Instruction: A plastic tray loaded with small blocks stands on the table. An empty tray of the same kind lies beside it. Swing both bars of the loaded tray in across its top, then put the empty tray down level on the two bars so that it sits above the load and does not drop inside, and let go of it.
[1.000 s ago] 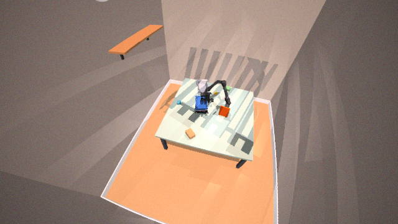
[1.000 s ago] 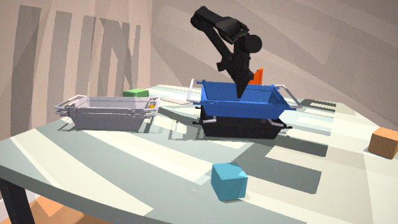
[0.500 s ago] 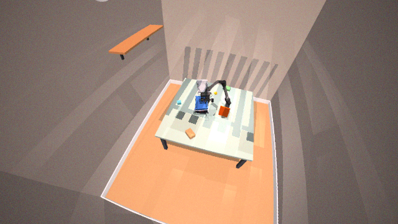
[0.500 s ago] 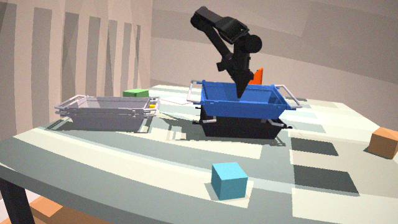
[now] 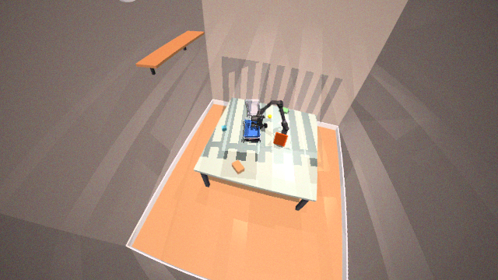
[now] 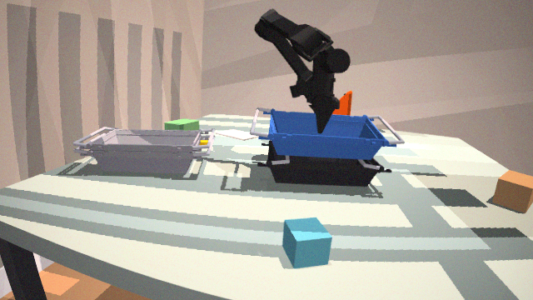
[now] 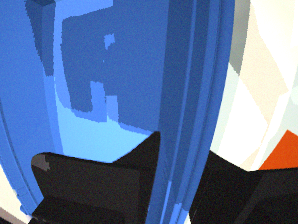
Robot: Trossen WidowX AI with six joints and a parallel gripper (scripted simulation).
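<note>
The blue tray [image 5: 252,133] [image 6: 329,148] [image 7: 135,65] is empty and looks about level, directly over the black tray [image 6: 325,173]. Its own bars are swung outward. The black tray stands on the table; pale bar ends [image 6: 284,161] [image 6: 369,165] show at its rim, beneath the blue tray, and look swung inward. Whether the blue tray bears on them is hard to tell. The black tray's load is hidden. My gripper [image 6: 320,130] [image 7: 168,137] is shut on a long side wall of the blue tray, with one finger inside and one outside.
A grey tray [image 5: 252,106] [image 6: 143,158] stands beside the stack. A teal cube [image 5: 224,127] [image 6: 307,243], an orange-brown block [image 5: 238,166] [image 6: 514,192], a green block [image 6: 181,124] and a small yellow object [image 5: 269,116] are on the table. A red-orange piece [image 5: 280,139] [image 7: 284,155] is at the arm's base.
</note>
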